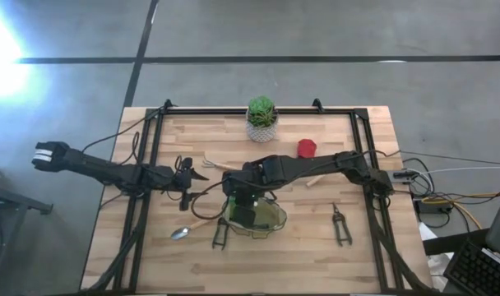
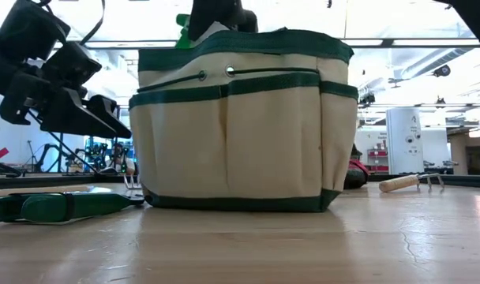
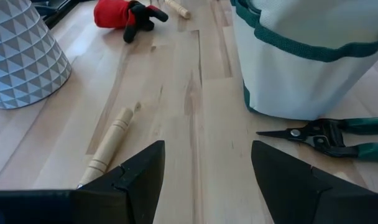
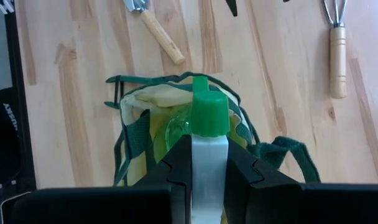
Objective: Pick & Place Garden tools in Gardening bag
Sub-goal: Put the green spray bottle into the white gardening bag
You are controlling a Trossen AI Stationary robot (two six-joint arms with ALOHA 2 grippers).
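So the right gripper point(image 4: 207, 163) is clamped on the green spray bottle point(image 4: 207, 118), holding it right over the open mouth of the gardening bag point(image 2: 240, 126), which sits near the table's front middle. The left gripper point(image 3: 204, 180) hangs just beside the bag with its fingers spread wide and nothing in them. Green-handled pruning shears point(image 3: 332, 134) lie next to the bag, a wooden-handled tool point(image 3: 108, 146) lies ahead of the left gripper, and the red item point(image 1: 306, 148) sits nearer the potted plant point(image 1: 261, 117).
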